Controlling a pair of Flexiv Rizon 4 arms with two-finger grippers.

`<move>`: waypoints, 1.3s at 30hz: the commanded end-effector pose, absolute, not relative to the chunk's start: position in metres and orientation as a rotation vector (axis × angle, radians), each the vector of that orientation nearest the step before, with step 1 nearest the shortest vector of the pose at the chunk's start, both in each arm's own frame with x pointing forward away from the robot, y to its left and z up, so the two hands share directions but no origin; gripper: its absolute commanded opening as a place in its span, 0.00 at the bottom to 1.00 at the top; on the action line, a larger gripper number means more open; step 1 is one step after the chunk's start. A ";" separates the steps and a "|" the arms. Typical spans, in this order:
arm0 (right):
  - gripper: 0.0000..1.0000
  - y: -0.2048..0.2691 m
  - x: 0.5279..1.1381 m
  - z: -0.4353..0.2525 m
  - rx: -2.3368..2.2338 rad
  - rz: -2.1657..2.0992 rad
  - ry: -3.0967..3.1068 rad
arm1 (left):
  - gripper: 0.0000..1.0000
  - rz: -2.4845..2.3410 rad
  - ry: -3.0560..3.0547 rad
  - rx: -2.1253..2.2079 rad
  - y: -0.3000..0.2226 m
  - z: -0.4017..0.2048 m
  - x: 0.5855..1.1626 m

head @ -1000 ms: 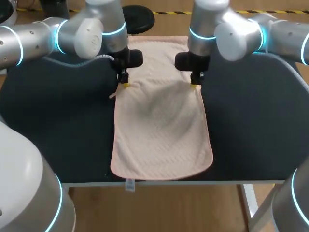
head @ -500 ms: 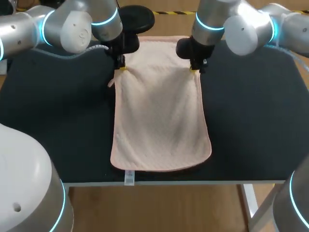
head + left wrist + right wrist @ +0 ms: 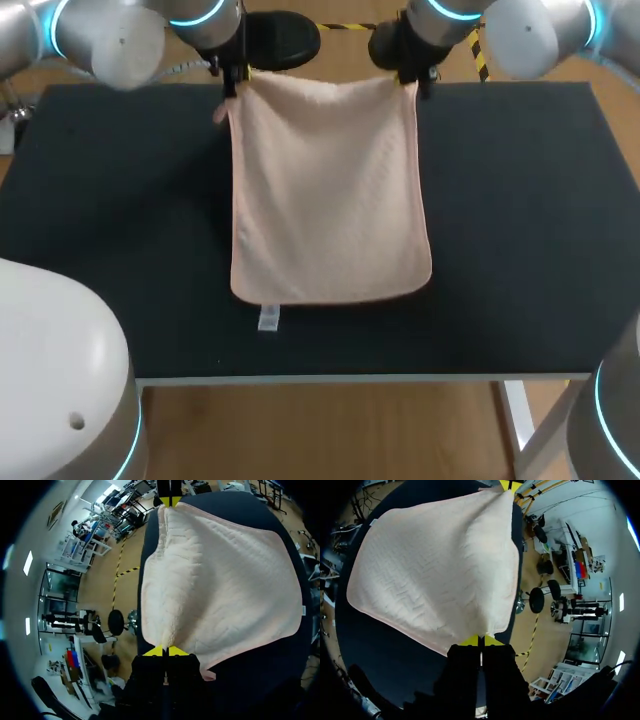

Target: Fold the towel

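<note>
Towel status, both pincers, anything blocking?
Left pincer shut on towel left edge, partway along. Right pincer shut on the right edge, partway along. Towel unfolded, near edge on table. Nothing in the way.

The left arm (image 3: 100, 35) and the right arm (image 3: 530, 30) are both built of thick, rounded silver-grey segments, with a glowing cyan ring at each joint. Each wrist ends in a black block carrying a slim black pincer. The left pincer (image 3: 165, 651) and the right pincer (image 3: 481, 641) each have two small bright yellow tips. A grey cable (image 3: 190, 68) loops beside the left wrist. Large pale domed shells (image 3: 50, 370) with cyan bands sit nearest the camera.
</note>
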State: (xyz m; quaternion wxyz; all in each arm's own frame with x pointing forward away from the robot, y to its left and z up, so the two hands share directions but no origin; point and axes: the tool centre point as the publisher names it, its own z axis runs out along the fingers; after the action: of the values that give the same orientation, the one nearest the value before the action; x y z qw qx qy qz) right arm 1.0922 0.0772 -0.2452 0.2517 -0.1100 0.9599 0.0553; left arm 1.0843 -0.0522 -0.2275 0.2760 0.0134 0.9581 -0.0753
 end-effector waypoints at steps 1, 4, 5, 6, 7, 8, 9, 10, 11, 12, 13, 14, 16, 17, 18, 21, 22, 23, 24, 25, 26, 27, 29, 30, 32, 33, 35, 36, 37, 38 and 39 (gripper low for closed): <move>0.00 0.071 1.084 -0.200 -0.301 0.161 2.545 | 0.00 -0.176 2.524 0.023 -0.051 -0.176 1.071; 0.00 0.070 1.093 -0.179 -0.282 0.162 2.483 | 0.00 -0.164 2.467 0.013 -0.051 -0.156 1.078; 0.00 0.069 1.096 -0.172 -0.275 0.163 2.468 | 0.00 -0.160 2.448 0.003 -0.050 -0.149 1.081; 0.00 0.068 1.100 -0.165 -0.270 0.160 2.455 | 0.00 -0.166 2.434 -0.004 -0.049 -0.144 1.084; 0.00 0.068 1.103 -0.159 -0.262 0.159 2.439 | 0.00 -0.167 2.415 -0.012 -0.048 -0.138 1.088; 0.00 0.068 1.106 -0.152 -0.255 0.154 2.411 | 0.00 -0.158 2.400 -0.021 -0.048 -0.132 1.091; 0.00 0.068 1.109 -0.146 -0.251 0.157 2.395 | 0.00 -0.161 2.382 -0.022 -0.047 -0.127 1.095; 0.00 0.068 1.113 -0.139 -0.246 0.156 2.376 | 0.00 -0.165 2.366 -0.019 -0.047 -0.121 1.098; 0.00 0.069 1.117 -0.133 -0.245 0.159 2.360 | 0.00 -0.151 2.350 -0.017 -0.047 -0.116 1.103; 0.00 0.070 1.121 -0.128 -0.242 0.154 2.343 | 0.00 -0.149 2.339 -0.012 -0.048 -0.112 1.107; 0.00 0.070 1.126 -0.122 -0.242 0.151 2.327 | 0.00 -0.148 2.330 -0.012 -0.048 -0.107 1.112; 0.00 0.071 1.130 -0.117 -0.245 0.152 2.315 | 0.00 -0.151 2.317 -0.006 -0.048 -0.102 1.118; 0.00 0.074 1.141 -0.108 -0.249 0.158 2.298 | 0.00 -0.142 2.298 -0.016 -0.047 -0.094 1.129; 0.00 0.076 1.146 -0.103 -0.249 0.158 2.283 | 0.00 -0.150 2.288 -0.019 -0.047 -0.089 1.135; 0.00 0.076 1.150 -0.097 -0.247 0.152 2.269 | 0.00 -0.146 2.272 -0.013 -0.046 -0.084 1.140; 0.00 0.078 1.162 -0.078 -0.233 0.144 2.225 | 0.00 -0.145 2.232 -0.018 -0.044 -0.065 1.157; 0.00 0.078 1.166 -0.072 -0.227 0.138 2.209 | 0.00 -0.132 2.224 -0.023 -0.044 -0.059 1.163; 0.00 0.078 1.170 -0.065 -0.224 0.137 2.194 | 0.00 -0.138 2.212 -0.014 -0.044 -0.052 1.169; 0.00 0.078 1.174 -0.059 -0.215 0.133 2.178 | 0.00 -0.127 2.197 -0.009 -0.044 -0.046 1.174; 0.00 0.078 1.178 -0.053 -0.206 0.130 2.161 | 0.00 -0.112 2.189 -0.009 -0.044 -0.040 1.179; 0.00 0.078 1.182 -0.048 -0.200 0.130 2.145 | 0.00 -0.117 2.179 -0.006 -0.045 -0.035 1.186; 0.00 0.078 1.186 -0.043 -0.191 0.129 2.134 | 0.00 -0.114 2.169 0.001 -0.045 -0.029 1.191; 0.00 0.079 1.192 -0.033 -0.184 0.129 2.106 | 0.00 -0.114 2.152 0.006 -0.046 -0.019 1.197; 0.00 0.080 1.194 -0.029 -0.180 0.124 2.096 | 0.00 -0.111 2.147 0.008 -0.046 -0.014 1.199; 0.00 0.081 1.197 -0.025 -0.181 0.118 2.084 | 0.00 -0.109 2.139 0.010 -0.047 -0.009 1.200; 0.00 0.082 1.198 -0.025 -0.183 0.115 2.080 | 0.00 -0.108 2.136 0.014 -0.048 -0.009 1.200; 0.00 0.082 1.195 -0.026 -0.185 0.113 2.078 | 0.00 -0.102 2.136 0.022 -0.049 -0.009 1.199; 0.00 0.081 1.192 -0.028 -0.189 0.112 2.083 | 0.00 -0.101 2.140 0.026 -0.049 -0.011 1.197; 0.00 0.081 1.190 -0.032 -0.192 0.116 2.096 | 0.00 -0.103 2.149 0.028 -0.049 -0.015 1.194; 0.00 0.080 1.187 -0.035 -0.198 0.113 2.106 | 0.00 -0.113 2.162 0.025 -0.049 -0.019 1.190; 0.00 0.080 1.184 -0.040 -0.203 0.111 2.117 | 0.00 -0.114 2.168 0.027 -0.050 -0.024 1.185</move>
State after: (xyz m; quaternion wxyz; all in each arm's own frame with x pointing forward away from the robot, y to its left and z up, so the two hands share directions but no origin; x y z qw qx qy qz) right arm 1.1907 0.0825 -0.0370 0.4880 -0.0798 0.8680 0.0450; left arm 1.1941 -0.0520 -0.0197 0.4672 0.0075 0.8830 -0.0443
